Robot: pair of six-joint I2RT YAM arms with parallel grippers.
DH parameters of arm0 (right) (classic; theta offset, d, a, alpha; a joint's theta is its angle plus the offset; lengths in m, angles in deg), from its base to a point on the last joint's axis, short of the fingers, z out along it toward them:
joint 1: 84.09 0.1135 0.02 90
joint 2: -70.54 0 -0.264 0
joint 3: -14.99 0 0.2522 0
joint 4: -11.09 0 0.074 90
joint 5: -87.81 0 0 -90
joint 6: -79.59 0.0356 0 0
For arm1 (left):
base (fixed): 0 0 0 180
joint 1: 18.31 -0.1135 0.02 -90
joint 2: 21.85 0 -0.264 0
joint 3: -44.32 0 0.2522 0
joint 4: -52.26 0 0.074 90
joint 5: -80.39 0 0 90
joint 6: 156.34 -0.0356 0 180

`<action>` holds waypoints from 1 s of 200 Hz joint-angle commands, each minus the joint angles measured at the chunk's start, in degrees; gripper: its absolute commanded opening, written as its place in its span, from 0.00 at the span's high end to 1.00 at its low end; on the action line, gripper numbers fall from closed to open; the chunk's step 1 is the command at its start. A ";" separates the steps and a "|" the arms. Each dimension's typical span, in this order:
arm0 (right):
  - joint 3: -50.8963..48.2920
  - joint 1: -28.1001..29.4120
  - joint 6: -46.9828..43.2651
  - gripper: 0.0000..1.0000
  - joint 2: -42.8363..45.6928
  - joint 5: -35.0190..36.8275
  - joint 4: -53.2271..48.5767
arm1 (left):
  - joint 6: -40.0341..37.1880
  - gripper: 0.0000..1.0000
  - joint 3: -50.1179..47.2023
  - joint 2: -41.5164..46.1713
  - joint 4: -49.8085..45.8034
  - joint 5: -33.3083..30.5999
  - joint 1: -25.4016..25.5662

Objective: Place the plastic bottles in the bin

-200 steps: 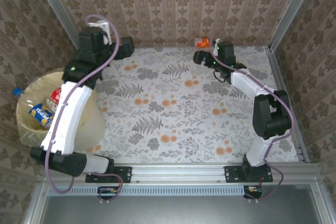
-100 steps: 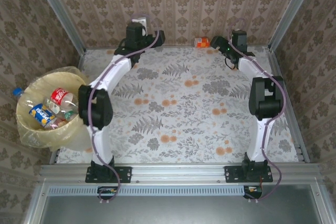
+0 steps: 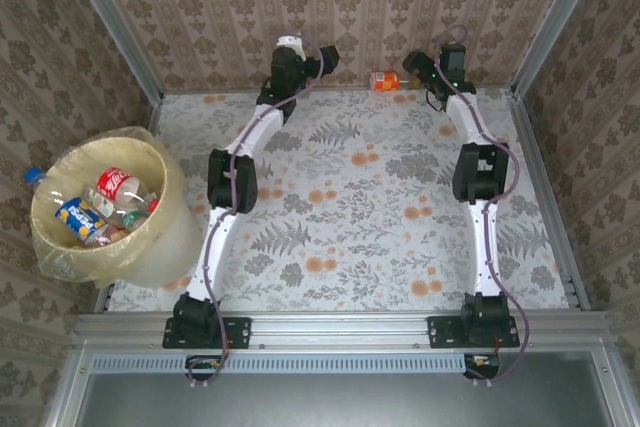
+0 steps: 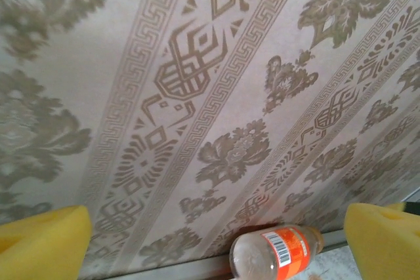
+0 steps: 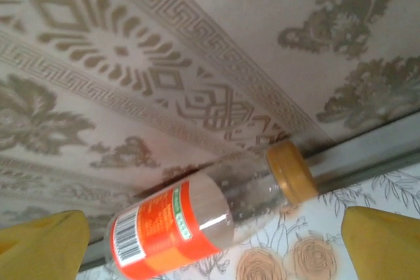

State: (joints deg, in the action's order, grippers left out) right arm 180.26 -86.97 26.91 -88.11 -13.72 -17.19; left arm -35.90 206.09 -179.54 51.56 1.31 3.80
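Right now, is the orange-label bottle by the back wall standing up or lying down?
Lying on its side: the orange-label bottle stretches along the foot of the wall, its cap pointing sideways.

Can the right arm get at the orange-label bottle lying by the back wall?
Probably yes. The right gripper is open, and the orange-label bottle lies straight ahead of its spread pads with nothing between; the back wall right behind it may limit the approach.

Overhead view looks down — wrist views face wall, share bottle.
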 commanded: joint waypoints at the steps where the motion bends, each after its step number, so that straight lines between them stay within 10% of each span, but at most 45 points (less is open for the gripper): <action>1: 15.46 -0.83 1.71 0.00 -9.02 -2.68 -9.27 | 4.52 0.00 5.61 -2.91 4.61 4.98 -0.35; 91: 17.15 -2.05 16.25 0.00 -19.39 -9.73 10.17 | 8.15 0.00 4.85 -7.49 1.00 15.13 -2.68; 200: 17.29 3.05 10.78 0.00 -17.90 -17.97 12.50 | 8.76 0.00 4.57 -11.06 1.39 16.50 -4.33</action>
State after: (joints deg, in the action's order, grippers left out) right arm 197.74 -86.31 40.31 -106.01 -26.70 -5.46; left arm -28.15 209.32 -190.18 51.47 16.21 0.37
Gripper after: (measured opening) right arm 0.999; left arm 0.999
